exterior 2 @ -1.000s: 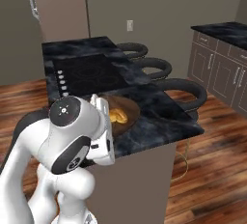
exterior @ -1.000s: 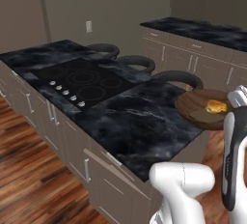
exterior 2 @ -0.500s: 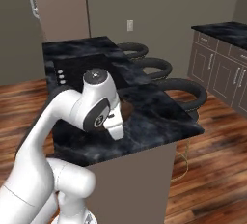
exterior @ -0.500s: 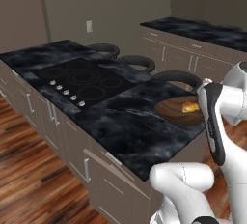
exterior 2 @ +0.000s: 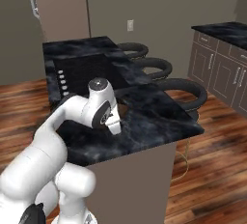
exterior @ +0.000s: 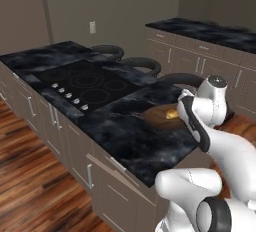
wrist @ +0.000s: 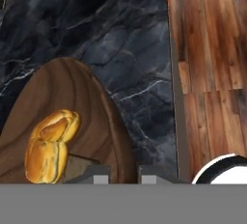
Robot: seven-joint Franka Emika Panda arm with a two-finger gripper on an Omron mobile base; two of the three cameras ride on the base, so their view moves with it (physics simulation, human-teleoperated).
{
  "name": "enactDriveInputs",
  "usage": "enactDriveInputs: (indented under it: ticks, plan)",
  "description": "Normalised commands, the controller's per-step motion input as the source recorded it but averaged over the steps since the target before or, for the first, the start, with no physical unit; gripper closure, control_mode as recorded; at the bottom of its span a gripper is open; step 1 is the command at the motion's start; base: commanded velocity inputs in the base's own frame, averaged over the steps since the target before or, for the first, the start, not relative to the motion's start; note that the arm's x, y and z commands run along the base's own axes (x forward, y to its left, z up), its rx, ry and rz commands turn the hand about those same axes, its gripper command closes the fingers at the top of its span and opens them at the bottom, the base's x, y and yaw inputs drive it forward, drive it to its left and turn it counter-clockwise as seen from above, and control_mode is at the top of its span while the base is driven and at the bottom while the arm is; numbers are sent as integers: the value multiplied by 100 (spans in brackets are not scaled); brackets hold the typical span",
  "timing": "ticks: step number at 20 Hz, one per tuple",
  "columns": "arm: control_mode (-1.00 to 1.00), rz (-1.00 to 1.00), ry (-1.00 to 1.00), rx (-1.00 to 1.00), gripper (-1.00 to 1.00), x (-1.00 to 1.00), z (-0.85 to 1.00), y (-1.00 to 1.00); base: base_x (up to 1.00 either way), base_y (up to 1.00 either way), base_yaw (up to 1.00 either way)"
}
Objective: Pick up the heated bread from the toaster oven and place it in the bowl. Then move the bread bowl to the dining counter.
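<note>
On the black marble tabletop of the dining counter [exterior: 120,126], from left to right:

- Built-in cooktop [exterior: 85,83]: set flush in the left portion of the surface, control dots along its near edge.
- Bowl [exterior: 161,116]: dark-brown wood, held by the gripper over the marble right of the cooktop, near the right end of the tabletop; right side hidden behind the white arm.
- Heated bread [exterior: 172,113]: golden-orange, lying inside the bowl. Seen in the hand view as a lumpy piece [wrist: 50,146] on the bowl's inner surface [wrist: 72,97].
- End effector [wrist: 123,174]: positioned over the bowl rim, beside the bread and not touching it. Finger tips stand slightly apart, clamped on the bowl rim.
- Stools [exterior 2: 181,89]: three dark round seats along the far edge of the tabletop.
- Wood floor [wrist: 207,73]: beyond the tabletop edge.
</note>
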Motion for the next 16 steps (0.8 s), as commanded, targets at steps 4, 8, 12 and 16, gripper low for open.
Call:
enactDriveInputs:
  ticks: [4, 8, 12, 16]
  plan:
    - [-100, 3, 0, -2, 100, 100, -79, 39, 0, 0, 0]
    - [-100, 2, 0, -6, 100, 100, -79, 47, 0, 0, 0]
    - [-100, 3, 0, -7, 100, 70, -62, 18, 0, 0, 0]
    - [-100, 2, 0, -1, -100, 14, -12, 0, 0, 0, 0]
